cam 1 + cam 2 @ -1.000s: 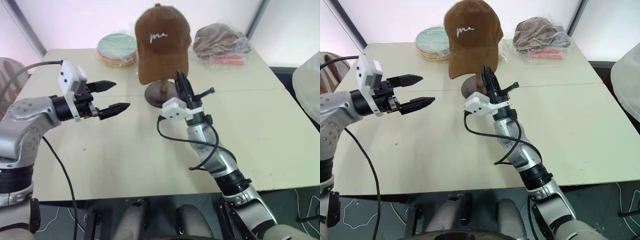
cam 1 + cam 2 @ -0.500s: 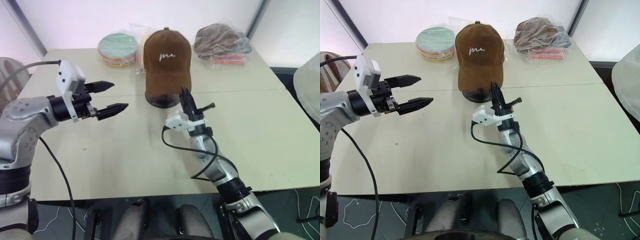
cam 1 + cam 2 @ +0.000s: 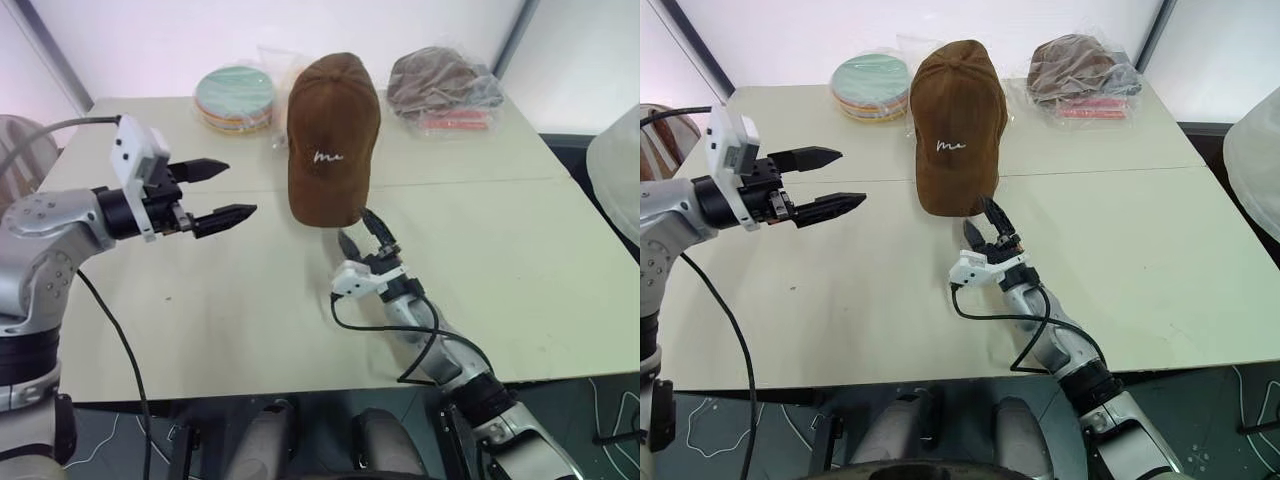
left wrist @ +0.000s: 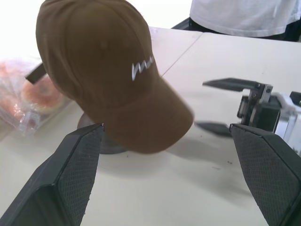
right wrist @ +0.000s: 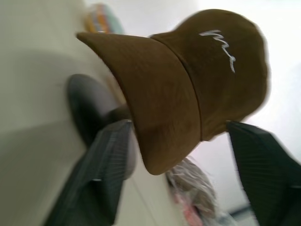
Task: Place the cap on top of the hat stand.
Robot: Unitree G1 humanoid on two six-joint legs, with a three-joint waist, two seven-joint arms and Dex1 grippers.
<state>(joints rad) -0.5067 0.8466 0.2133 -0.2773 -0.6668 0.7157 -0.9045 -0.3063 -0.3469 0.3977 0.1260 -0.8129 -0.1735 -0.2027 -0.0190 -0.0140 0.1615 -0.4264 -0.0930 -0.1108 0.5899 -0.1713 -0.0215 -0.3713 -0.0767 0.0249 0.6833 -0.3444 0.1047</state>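
The brown cap (image 3: 333, 135) sits tilted over the hat stand, its brim drooping toward me and the white logo facing up. In the eye views the cap covers the stand; the stand's round dark base (image 4: 96, 141) shows beneath the cap in the left wrist view and again (image 5: 87, 110) in the right wrist view. My right gripper (image 3: 360, 232) is open just below the brim's tip, apart from it and low over the table. My left gripper (image 3: 242, 188) hovers open to the left of the cap with nothing between its fingers.
At the table's back, a stack of colourful discs in plastic (image 3: 236, 95) lies left of the cap and a greyish hat in clear plastic (image 3: 443, 82) lies to its right. The cream table (image 3: 520, 250) stretches wide to the right. A person in a white shirt (image 4: 244, 16) stands beyond the table.
My right gripper brought the cap down from above onto the stand, opened and let go of the brim, then sank toward the table. The cap now tips forward. The left arm kept still.
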